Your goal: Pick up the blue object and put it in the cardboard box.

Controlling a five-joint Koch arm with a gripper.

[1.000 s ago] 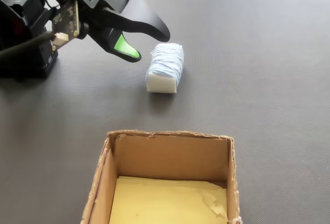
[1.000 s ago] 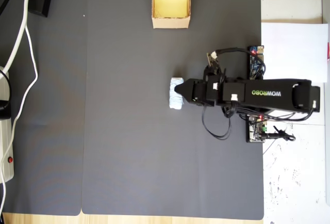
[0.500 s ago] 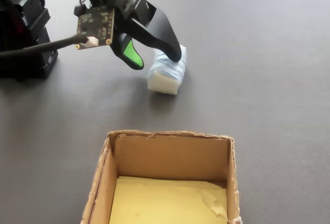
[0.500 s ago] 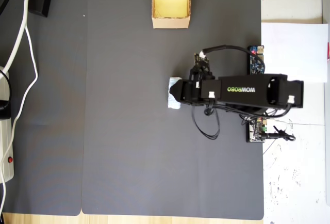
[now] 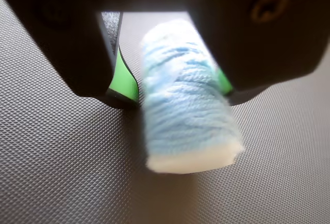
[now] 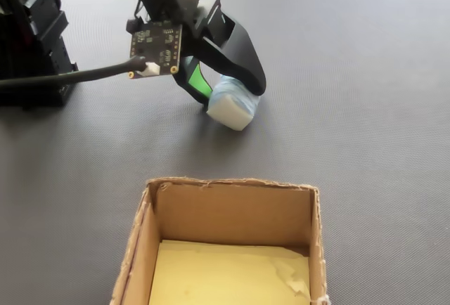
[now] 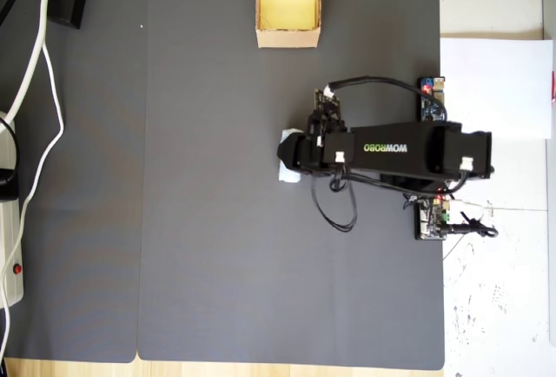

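Wrist view first, and reading left to right we see the black jaw with its green pad (image 5: 125, 82) at the left, then the blue object (image 5: 188, 108), then the second jaw pressing in from the right. The gripper (image 5: 172, 87) straddles the roll with both jaws down at the dark mat (image 5: 56, 167). A thin gap shows between the left pad and the yarn, while the right jaw sits against it, so we call the gripper open around the roll, not yet clamped. The roll's pale end face points toward the camera.

Over in the fixed view, the arm's circuit board (image 6: 158, 50) hangs at the left, the gripper (image 6: 228, 94) reaches down to its right, and the blue object (image 6: 233, 105) lies on the mat between the jaws, one corner looking slightly lifted. The cardboard box (image 6: 228, 213) stands open in the foreground, well apart from the roll.

From overhead, we see only the roll's two ends (image 7: 284, 153) peeking out from under the arm (image 7: 391, 147), with the cardboard box (image 7: 287, 39) at the mat's top edge.
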